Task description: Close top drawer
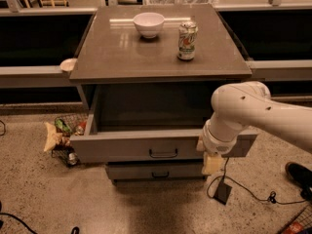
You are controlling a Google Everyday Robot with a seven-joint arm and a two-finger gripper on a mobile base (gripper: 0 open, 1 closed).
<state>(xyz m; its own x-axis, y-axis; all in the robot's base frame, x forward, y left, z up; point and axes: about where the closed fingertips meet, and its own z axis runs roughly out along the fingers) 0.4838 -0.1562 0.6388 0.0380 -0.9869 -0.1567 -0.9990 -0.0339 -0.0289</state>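
In the camera view, the top drawer [122, 147] stands pulled well out from the grey cabinet [112, 52], its deep boxy interior open to sight and its dark bar handle [163, 153] at the middle of the front panel. The white arm [253, 111] reaches in from the right, and the gripper [213, 164] hangs at the right part of the drawer front, just below its lower edge. The gripper is about half open and closing, but whether it touches the panel cannot be told. A lower drawer [156, 171] sits shut beneath. On the cabinet top stand a white bowl [148, 24] and a soda can [187, 41], apart from each other. A wire basket [63, 140] of litter stands on the floor at the left.
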